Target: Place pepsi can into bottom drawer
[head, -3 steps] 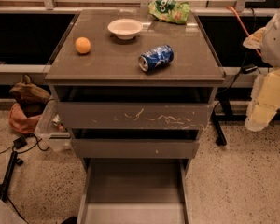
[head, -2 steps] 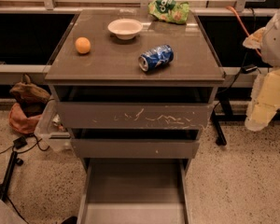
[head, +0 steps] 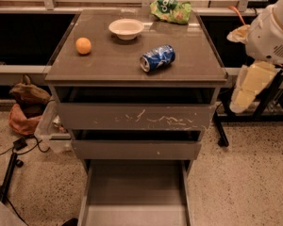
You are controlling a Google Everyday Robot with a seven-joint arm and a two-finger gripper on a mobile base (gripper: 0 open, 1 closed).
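1. At the far left, a brown bag [head: 27,92] and an orange-red bag [head: 20,122] sit on the speckled floor [head: 240,182] against a dark low shelf. Black cables [head: 9,150] trail in front of them.
2. A clear plastic bin [head: 49,130] stands on the floor just beside the cabinet's left side.
3. The cabinet's flat grey-brown top [head: 113,65] carries an orange [head: 83,45] near its left edge. A white bowl [head: 126,28] sits toward the back middle.
4. The pepsi can [head: 157,58] lies on its side on the cabinet top, right of centre. One silver end faces the front left. It is in front of and to the right of the bowl, touching nothing else.
5. A green chip bag [head: 170,9] lies crumpled at the back edge, behind the can.
6. Below the top, the upper drawer [head: 137,117], with white scratches across its front, is pulled out a little. The plain-fronted middle drawer [head: 137,149] beneath it also stands slightly out.
7. The bottom drawer [head: 137,199] is pulled far out toward me, a wide shallow tray with a bare flat floor.
8. At the far right, the gripper [head: 245,91] hangs cream-coloured below the robot's white arm. It is off the cabinet's right side, beside the top corner and in front of a black stand [head: 221,134].
9. The gripper holds nothing that I can see; whether it is spread or closed, I cannot tell.
10. The can lies well apart from the gripper, to its left and on the cabinet top. The open bottom drawer is lower, to the gripper's left.
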